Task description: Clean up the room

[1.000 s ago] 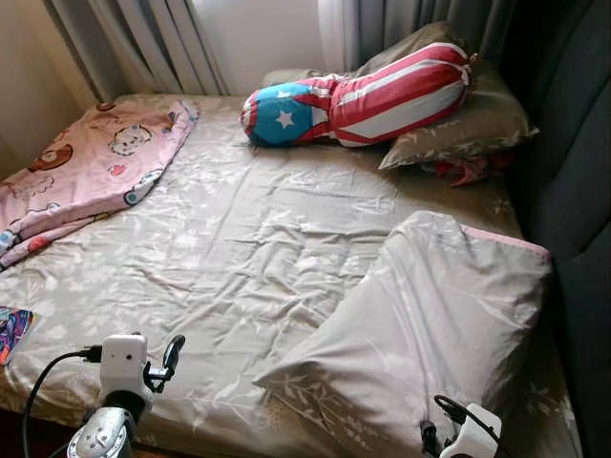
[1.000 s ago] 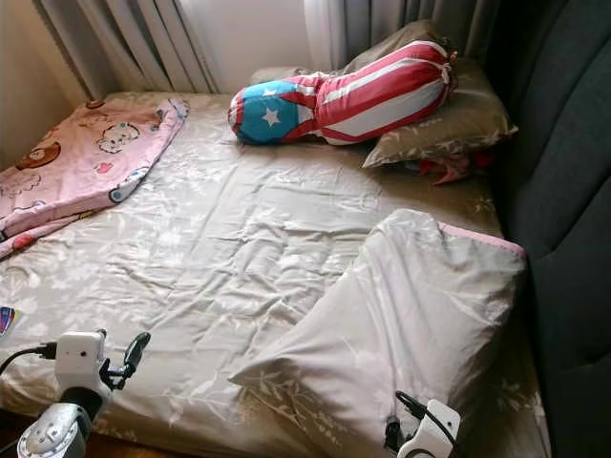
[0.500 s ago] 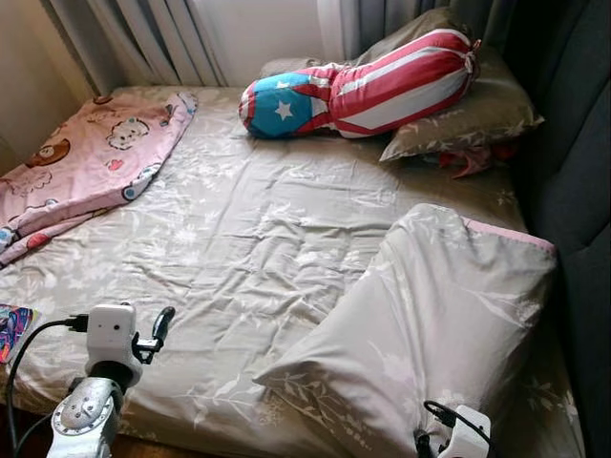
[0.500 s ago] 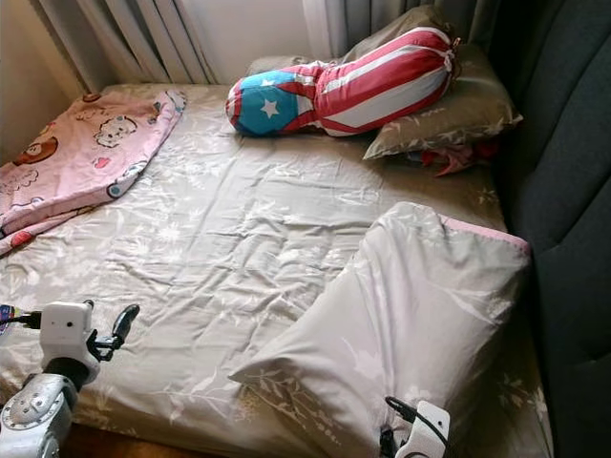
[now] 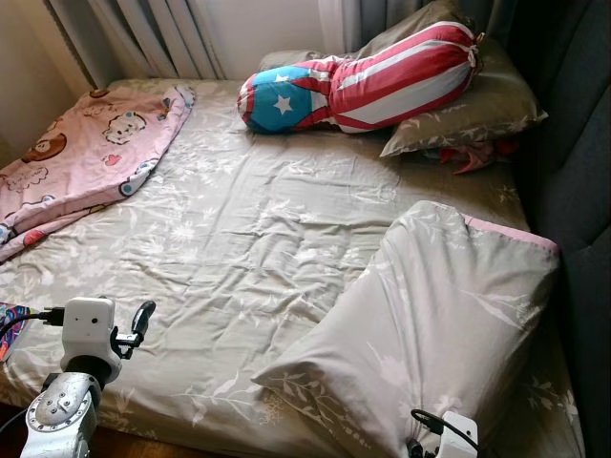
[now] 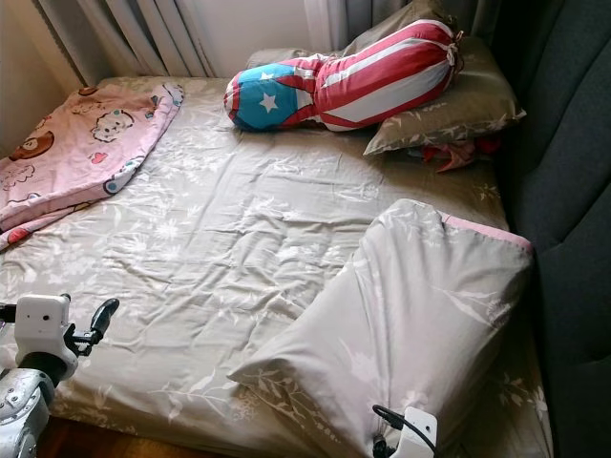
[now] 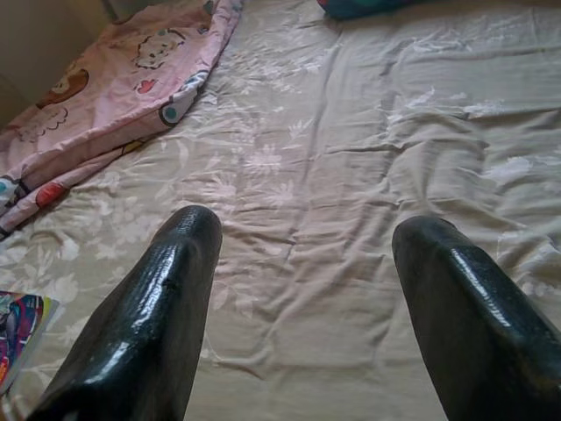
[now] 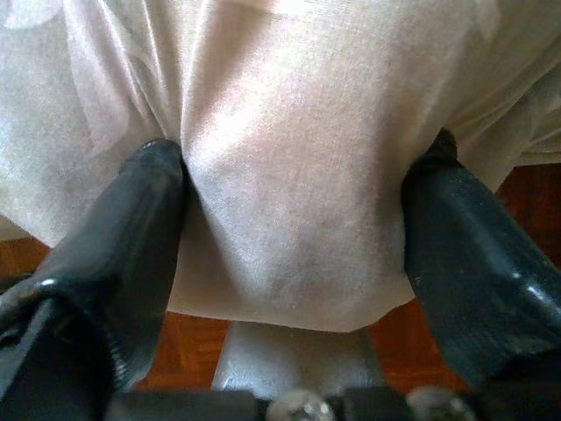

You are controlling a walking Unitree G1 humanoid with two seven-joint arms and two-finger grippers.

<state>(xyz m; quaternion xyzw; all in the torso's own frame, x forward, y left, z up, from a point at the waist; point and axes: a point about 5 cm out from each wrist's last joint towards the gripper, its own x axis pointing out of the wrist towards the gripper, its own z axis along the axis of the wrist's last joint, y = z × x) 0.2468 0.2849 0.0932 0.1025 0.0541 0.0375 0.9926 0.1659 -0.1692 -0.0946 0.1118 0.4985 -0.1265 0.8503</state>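
The right gripper (image 8: 289,254) sits at the near edge of the bed with its two black fingers (image 8: 131,254) spread wide, one on each side of a bulge of pale cloth that swells between them; they flank the cloth but do not look closed on it. That cloth is the near end of the big grey pillow (image 5: 434,324), which lies straight ahead of this gripper. Its long axis runs away from the gripper, from the bed's near edge toward the dark headboard (image 5: 573,172) on the far right. The right arm is plainly the nearer one for it, and nothing stands between.

The left gripper (image 7: 302,289) hovers over the near left part of the bed sheet (image 5: 258,239), fingers apart and holding nothing, well apart from the pillow. Ahead of it and to its left lies the pink cartoon blanket (image 5: 86,162), crumpled at the bed's edge; a colourful book (image 7: 22,329) sits just to its left. Far beyond both grippers, a striped bolster (image 5: 363,81) rests on an olive pillow (image 5: 477,110) by the curtains (image 5: 143,33).
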